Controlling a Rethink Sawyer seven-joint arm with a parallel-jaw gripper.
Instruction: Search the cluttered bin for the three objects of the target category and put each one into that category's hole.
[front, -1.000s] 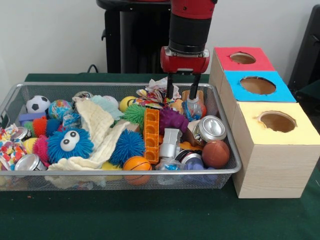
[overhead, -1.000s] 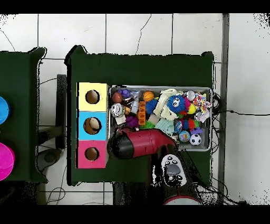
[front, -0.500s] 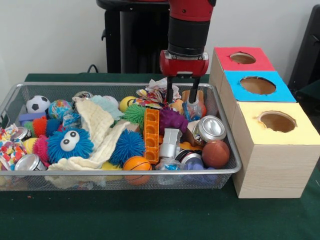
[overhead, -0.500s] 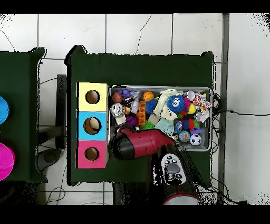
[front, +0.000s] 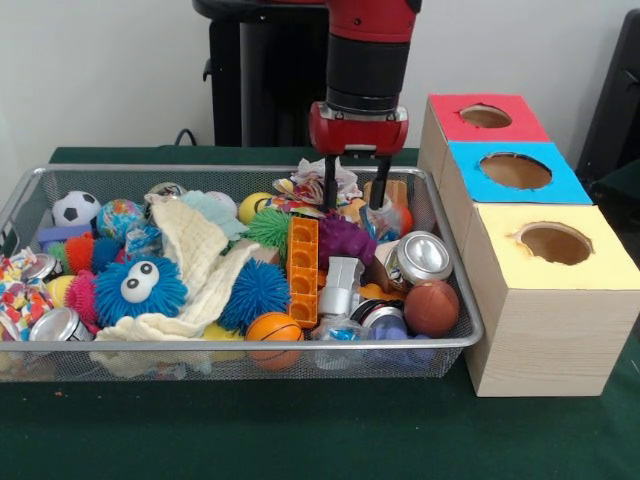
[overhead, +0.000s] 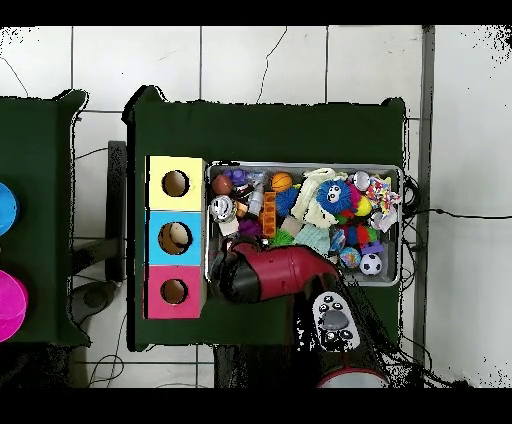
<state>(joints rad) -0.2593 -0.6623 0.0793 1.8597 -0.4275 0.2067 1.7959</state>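
Note:
My gripper hangs open over the far right part of the wire bin, its fingertips just above a crumpled colourful wrapper and a small clear plastic bottle; nothing sits between them. Below it lie a purple spiky ball, a silver can, a brown football and an orange basketball. To the right of the bin stand the red box, blue box and yellow box, each with a round hole. In the overhead view the red arm hides the gripper.
The bin also holds a soccer ball, a blue fuzzy toy with eyes, a cream cloth, an orange brick strip and another can. The boxes stand right against the bin's side. Green cloth covers the table.
The gripper has dropped a little and shifted left, away from the boxes, still open. The bin's contents look unmoved.

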